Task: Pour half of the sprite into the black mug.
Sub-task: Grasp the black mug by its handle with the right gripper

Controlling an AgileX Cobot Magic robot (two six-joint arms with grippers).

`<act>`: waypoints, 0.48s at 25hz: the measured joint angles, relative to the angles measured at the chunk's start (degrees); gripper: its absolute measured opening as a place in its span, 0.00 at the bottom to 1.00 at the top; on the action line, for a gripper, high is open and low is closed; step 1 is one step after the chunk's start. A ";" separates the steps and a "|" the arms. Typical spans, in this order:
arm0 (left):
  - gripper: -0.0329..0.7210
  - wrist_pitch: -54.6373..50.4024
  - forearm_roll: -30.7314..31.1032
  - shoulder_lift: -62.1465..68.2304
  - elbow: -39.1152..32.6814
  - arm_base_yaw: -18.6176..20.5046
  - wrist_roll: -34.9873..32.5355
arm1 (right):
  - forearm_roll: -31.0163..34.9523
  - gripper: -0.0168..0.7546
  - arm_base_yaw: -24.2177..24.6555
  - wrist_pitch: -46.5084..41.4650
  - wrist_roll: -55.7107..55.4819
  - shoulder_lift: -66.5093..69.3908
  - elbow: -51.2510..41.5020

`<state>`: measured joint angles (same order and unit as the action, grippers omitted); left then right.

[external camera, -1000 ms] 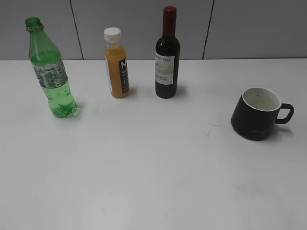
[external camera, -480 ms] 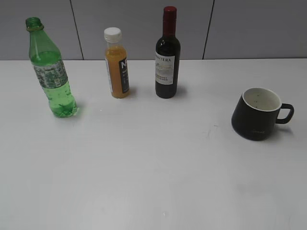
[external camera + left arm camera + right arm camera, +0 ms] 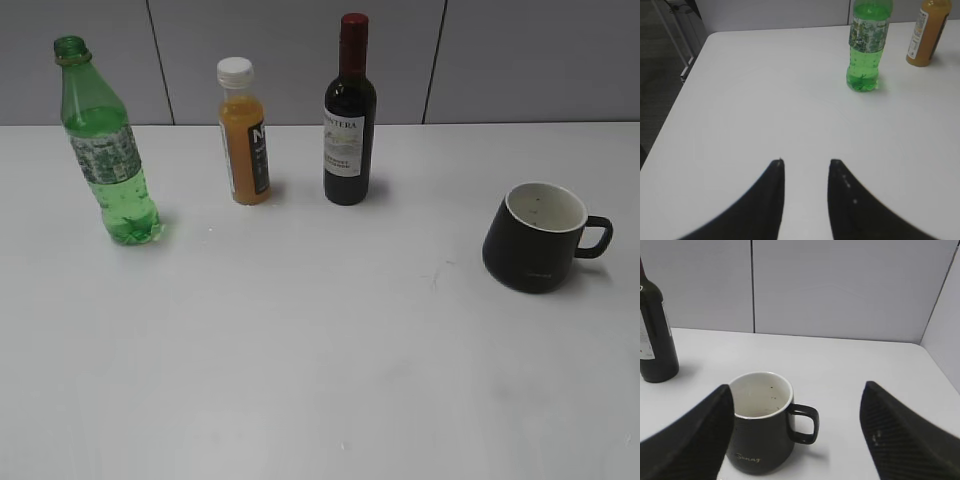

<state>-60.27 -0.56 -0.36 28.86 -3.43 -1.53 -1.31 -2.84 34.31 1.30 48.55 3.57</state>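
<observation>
The sprite point(image 3: 108, 150), a tall green plastic bottle with no cap and a speckled label, stands upright at the far left of the white table. It also shows in the left wrist view point(image 3: 867, 47), well ahead and to the right of my left gripper point(image 3: 806, 162), which is open and empty over bare table. The black mug point(image 3: 540, 237) stands upright at the right, handle to the right. In the right wrist view the black mug point(image 3: 762, 425) sits just ahead of my right gripper point(image 3: 797, 387), which is wide open and empty. Neither gripper shows in the exterior view.
An orange juice bottle point(image 3: 242, 132) with a white cap and a dark wine bottle point(image 3: 349, 112) stand at the back middle, before a grey wall. The table's left edge point(image 3: 675, 105) shows in the left wrist view.
</observation>
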 joint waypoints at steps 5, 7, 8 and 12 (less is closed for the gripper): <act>0.35 0.00 0.00 0.00 0.00 0.00 0.00 | 0.47 0.79 0.00 12.47 0.00 12.38 -0.06; 0.35 0.00 0.00 0.00 0.00 0.00 0.00 | 0.91 0.79 0.00 17.57 0.00 16.64 0.00; 0.35 0.00 0.00 0.00 0.00 0.00 0.00 | 1.31 0.79 0.00 19.34 0.14 18.98 0.00; 0.35 0.00 0.00 0.00 0.00 0.00 0.00 | 2.18 0.79 0.00 24.21 2.37 25.19 0.05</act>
<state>-60.27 -0.56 -0.36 28.86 -3.43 -1.53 0.87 -2.84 58.52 3.67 73.74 3.62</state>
